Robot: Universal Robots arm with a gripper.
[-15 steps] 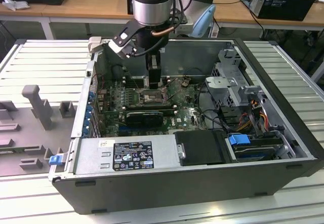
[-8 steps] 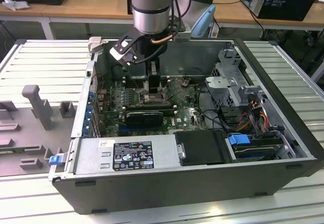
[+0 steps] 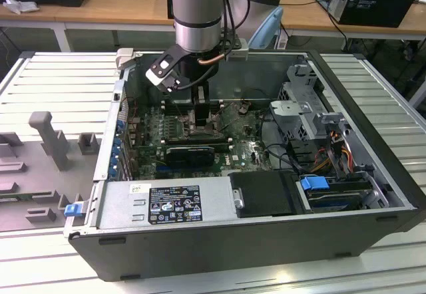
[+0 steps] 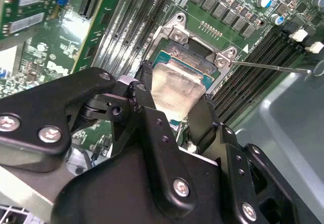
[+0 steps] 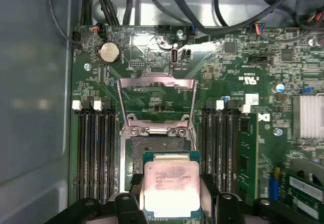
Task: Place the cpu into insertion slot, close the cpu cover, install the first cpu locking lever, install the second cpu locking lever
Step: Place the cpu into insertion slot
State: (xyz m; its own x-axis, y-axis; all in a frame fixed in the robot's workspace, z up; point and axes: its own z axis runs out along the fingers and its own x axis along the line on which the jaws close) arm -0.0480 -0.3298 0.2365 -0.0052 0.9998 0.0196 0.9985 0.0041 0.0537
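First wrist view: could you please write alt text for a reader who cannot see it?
The pincer holds the cpu close to the open slot, with the cover raised. Black memory slots lie on both sides of the slot on a green board.

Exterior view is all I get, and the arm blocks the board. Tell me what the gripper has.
Observer: In both wrist views the gripper is shut on the cpu, clamping it by two opposite edges.
Operator: Report the cpu cover.
Observer: In the first wrist view the cpu cover stands swung up, off the insertion slot.
Operator: Say whether the chip is seated.
Observer: Not seated, as far as I can tell. In the second wrist view it hangs over part of the slot, and the slot's centre shows bare beyond one edge of the chip.
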